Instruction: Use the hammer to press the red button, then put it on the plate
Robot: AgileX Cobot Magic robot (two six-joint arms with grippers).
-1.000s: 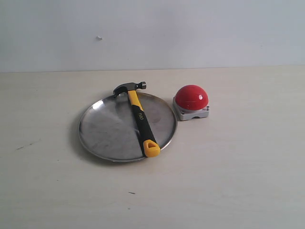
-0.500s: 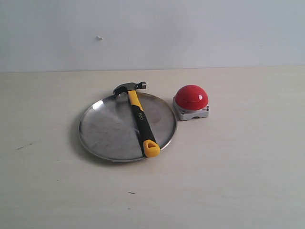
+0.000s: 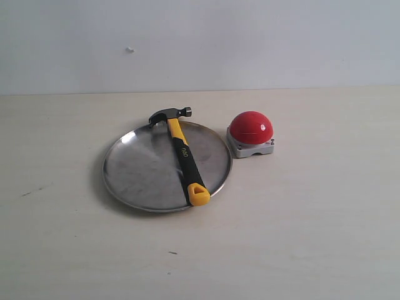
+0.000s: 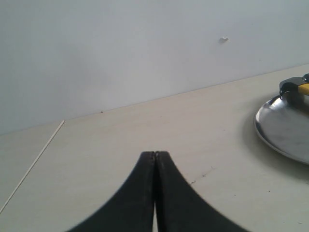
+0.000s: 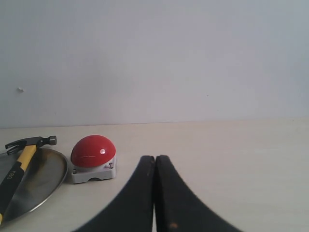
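Observation:
The hammer [image 3: 182, 154] lies across the round silver plate [image 3: 134, 169], dark head over the far rim, yellow loop at the near right rim. The red button [image 3: 250, 127] on its grey base stands just right of the plate. Neither gripper shows in the exterior view. In the left wrist view my left gripper [image 4: 155, 153] is shut and empty, well away from the plate [image 4: 282, 128] and the hammer head [image 4: 295, 85]. In the right wrist view my right gripper [image 5: 155, 157] is shut and empty, near the button [image 5: 93, 151], with the hammer [image 5: 17, 167] and plate [image 5: 48, 176] to its left.
A pale wooden tabletop [image 3: 300, 225] runs back to a plain white wall [image 3: 250, 44]. A table seam or edge line [image 4: 34, 164] shows in the left wrist view.

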